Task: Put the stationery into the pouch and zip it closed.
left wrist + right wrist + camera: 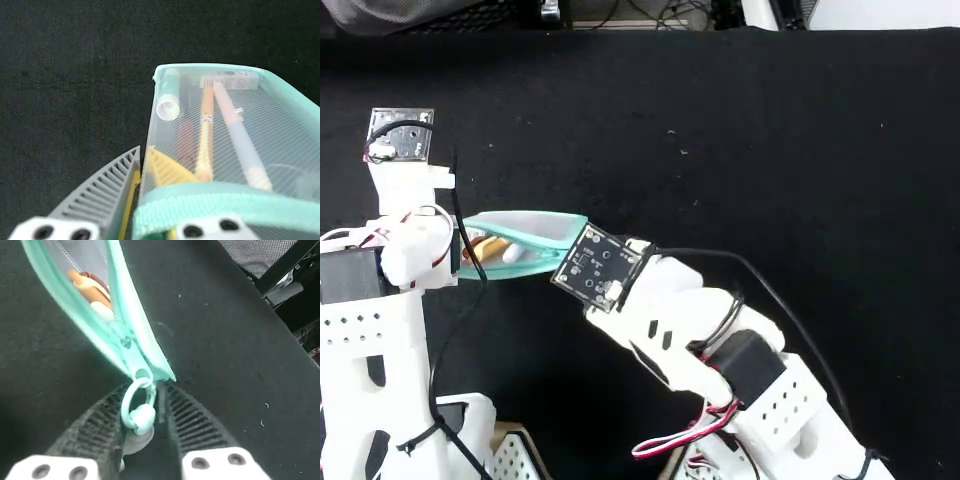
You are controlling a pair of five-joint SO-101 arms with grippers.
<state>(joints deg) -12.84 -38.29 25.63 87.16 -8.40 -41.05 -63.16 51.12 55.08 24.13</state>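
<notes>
The pouch (535, 228) is held above the table (770, 150) between the arms, pens (206, 130) inside and mouth not yet zipped. It looks like soft, light, floppy mesh, so it'd probably get dragged along unless it's pinned. One end seems to be pinched shut in the left gripper (144, 150). The zip pull (136, 409) sits between the right gripper's fingers, not clamped, and it's small, slick and easily lost. Bare cloth is seen all round, edges well away. The slider's run toward the left arm looks tight, though.
</notes>
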